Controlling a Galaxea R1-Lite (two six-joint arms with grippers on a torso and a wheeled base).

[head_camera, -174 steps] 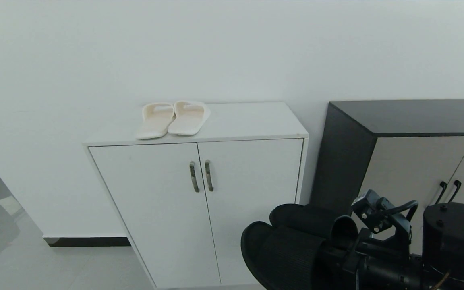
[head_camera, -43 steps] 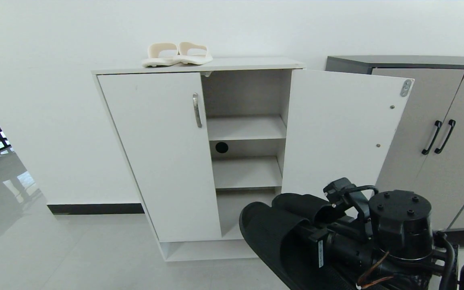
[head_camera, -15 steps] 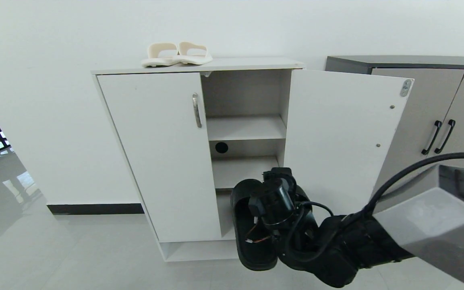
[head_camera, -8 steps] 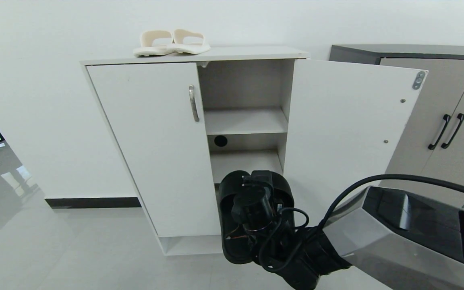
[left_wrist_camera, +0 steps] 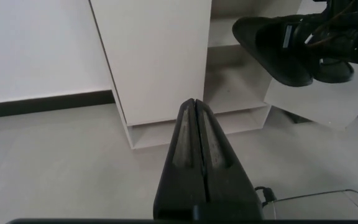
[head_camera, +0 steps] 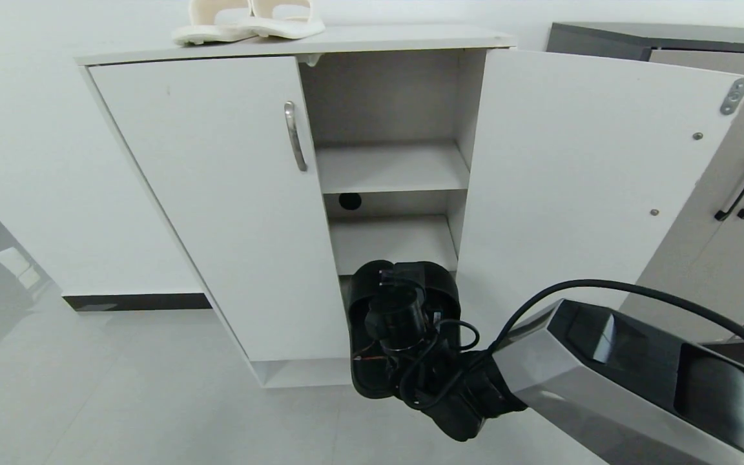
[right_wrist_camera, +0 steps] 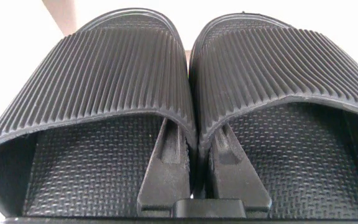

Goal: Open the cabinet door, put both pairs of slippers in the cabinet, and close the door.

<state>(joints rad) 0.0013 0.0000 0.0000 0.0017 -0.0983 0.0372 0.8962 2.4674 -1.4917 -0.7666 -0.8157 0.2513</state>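
Black ribbed straps flank the right gripper (right_wrist_camera: 197,167), clamped on the adjoining inner edges of two black slippers (right_wrist_camera: 123,87) held side by side before the white cabinet's (head_camera: 411,40) lowest opening. The left gripper (left_wrist_camera: 194,143) hangs pressed closed, holding nothing, above the glossy grey floor (head_camera: 88,400). One cabinet door (head_camera: 572,168) stands open, the other (head_camera: 217,194) closed; two shelves (head_camera: 388,168) show inside. Two cream slippers (head_camera: 249,22) lie on top. A grey cabinet (head_camera: 721,245) stands alongside, against a white wall (head_camera: 17,142).
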